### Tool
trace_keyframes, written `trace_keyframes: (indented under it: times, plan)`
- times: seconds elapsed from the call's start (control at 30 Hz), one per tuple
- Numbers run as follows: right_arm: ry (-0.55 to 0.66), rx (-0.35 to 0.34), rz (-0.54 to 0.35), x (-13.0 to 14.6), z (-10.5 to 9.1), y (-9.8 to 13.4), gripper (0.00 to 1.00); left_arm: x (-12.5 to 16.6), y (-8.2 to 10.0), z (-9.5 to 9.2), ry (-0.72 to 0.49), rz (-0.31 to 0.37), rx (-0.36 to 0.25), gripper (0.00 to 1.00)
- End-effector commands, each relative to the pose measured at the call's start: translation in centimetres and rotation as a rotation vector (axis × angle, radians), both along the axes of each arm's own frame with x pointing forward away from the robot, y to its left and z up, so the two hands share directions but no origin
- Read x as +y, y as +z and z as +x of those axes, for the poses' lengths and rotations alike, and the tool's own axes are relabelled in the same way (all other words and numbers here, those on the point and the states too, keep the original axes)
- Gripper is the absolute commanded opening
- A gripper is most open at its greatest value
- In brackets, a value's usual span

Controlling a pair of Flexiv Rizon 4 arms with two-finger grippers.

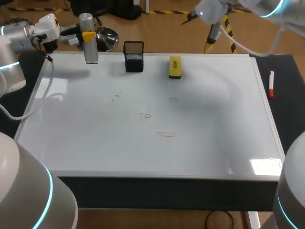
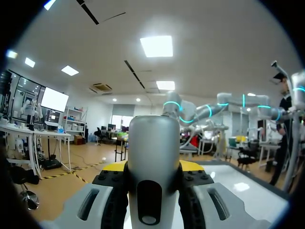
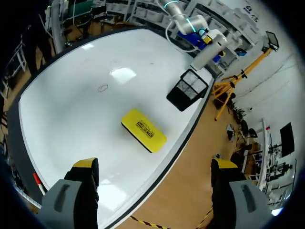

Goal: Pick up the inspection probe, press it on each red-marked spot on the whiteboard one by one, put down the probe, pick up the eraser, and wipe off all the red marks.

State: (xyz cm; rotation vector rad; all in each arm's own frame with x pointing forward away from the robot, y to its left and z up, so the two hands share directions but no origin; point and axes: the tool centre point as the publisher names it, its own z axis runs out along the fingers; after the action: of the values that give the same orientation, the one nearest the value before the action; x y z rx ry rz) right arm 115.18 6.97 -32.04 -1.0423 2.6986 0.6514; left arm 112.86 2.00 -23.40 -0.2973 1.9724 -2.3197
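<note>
The grey cylindrical inspection probe [image 1: 89, 42] stands upright over the whiteboard's [image 1: 95, 143] back left corner, and my left gripper [image 1: 88, 36] is shut on it. In the left wrist view the probe [image 2: 153, 143] fills the space between the fingers of that gripper [image 2: 152, 168]. Three faint red marks [image 1: 145, 115] [image 1: 166, 134] [image 1: 173, 100] lie near the board's middle. A yellow eraser [image 1: 175, 67] rests at the back edge. High above the eraser [image 3: 143, 130], my right gripper [image 3: 155, 164] stands open and holds nothing.
A black mesh pen holder [image 1: 134, 56] stands at the back edge between probe and eraser. A red marker [image 1: 270, 84] lies on the dark table to the right of the board. My right arm [image 1: 214, 10] hangs over the back right.
</note>
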Motion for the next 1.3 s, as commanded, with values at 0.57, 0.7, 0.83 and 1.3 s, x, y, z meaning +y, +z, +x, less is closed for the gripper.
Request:
trace_keyframes:
  times: [0.57, 0.7, 0.83, 1.3]
  plan:
    - [0.565, -0.098, -0.446, 2.6, -1.1, -3.4, 1.00, -0.1, 0.3, -0.4, 0.010, 0.004, 0.000, 0.00]
    - [0.579, -0.113, -0.455, 2.8, -1.4, -4.5, 1.00, -0.1, 0.3, -0.4, 0.010, 0.004, 0.000, 0.00]
    - [0.588, -0.148, -0.470, 3.2, -1.3, -5.3, 1.00, -0.1, 0.3, -0.4, 0.010, 0.004, 0.000, 0.00]
    - [0.642, -0.215, -0.385, 5.7, -1.6, -8.3, 1.00, -0.1, 0.3, -0.4, 0.010, 0.004, 0.000, 0.00]
